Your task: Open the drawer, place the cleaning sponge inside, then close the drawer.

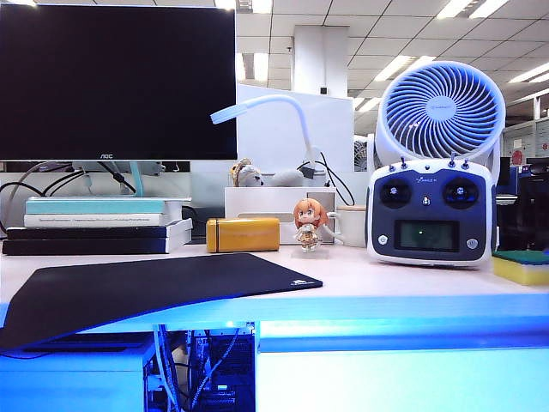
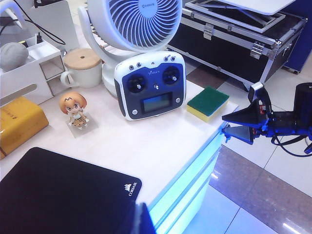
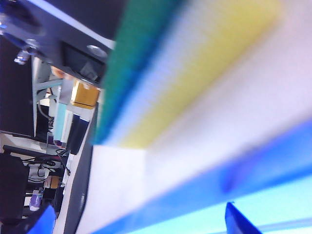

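Rectangular foam cleaning sponge (image 2: 208,102), green-topped

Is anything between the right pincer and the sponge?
Nothing visible. The right pincer, open, hangs off the desk's end; the cleaning sponge lies alone by that edge, the remote controller beyond it.

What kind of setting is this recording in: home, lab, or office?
Most likely an open-plan office: a desk with a monitor, stacked books and a mouse pad, under rows of ceiling light panels. The right gripper hangs open off the desk's edge near the cleaning sponge.
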You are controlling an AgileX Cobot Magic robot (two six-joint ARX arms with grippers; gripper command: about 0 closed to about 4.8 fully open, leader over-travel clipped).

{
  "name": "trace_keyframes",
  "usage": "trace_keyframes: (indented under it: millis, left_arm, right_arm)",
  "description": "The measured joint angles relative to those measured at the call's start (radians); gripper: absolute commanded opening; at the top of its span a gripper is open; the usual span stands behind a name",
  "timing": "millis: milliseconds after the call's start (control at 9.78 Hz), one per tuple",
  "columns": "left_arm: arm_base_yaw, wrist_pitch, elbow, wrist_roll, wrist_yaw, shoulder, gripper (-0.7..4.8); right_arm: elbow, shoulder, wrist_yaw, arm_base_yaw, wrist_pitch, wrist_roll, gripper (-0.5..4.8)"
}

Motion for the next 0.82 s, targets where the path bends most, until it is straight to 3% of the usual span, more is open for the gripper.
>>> trace_keyframes:
  millis: [307, 818]
  left_arm:
    - [0.0, 0.0, 0.0, 0.0, 0.0, 0.0, -0.05]
    - [0.0, 0.0, 0.0, 0.0, 0.0, 0.0, -0.05]
  right_arm:
    - [0.1, 0.07, 0.029, 0.003, -0.024, 0.011, 4.79]
    - [0.102, 0.071, 0.031, 0.004, -0.016, 0.007, 4.79]
